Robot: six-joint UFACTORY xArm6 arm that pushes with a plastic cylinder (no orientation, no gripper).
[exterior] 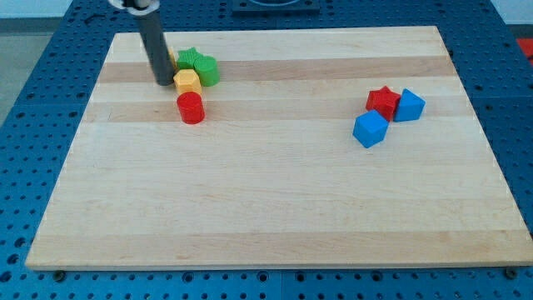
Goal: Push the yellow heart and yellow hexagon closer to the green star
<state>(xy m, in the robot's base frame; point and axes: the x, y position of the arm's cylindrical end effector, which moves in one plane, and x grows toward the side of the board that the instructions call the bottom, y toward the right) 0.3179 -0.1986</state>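
Yellow hexagon (187, 81) sits just right of the rod's tip (163, 82), against the green cluster at the tabletop's (275, 217) top left.

As a tool the rod has no jaws to open or close; its tip rests on the wood, touching or nearly touching the hexagon's left side. A sliver of yellow behind the rod (171, 57) may be the heart; mostly hidden. Green star (188, 58) lies above the hexagon, beside another green block (206, 70); a red cylinder (191, 107) stands just below. Short, slow nudges up and right would likely tighten the group without scattering it. A red star (383, 101) and two blue blocks (371, 128) (410, 105) lie well apart at right.
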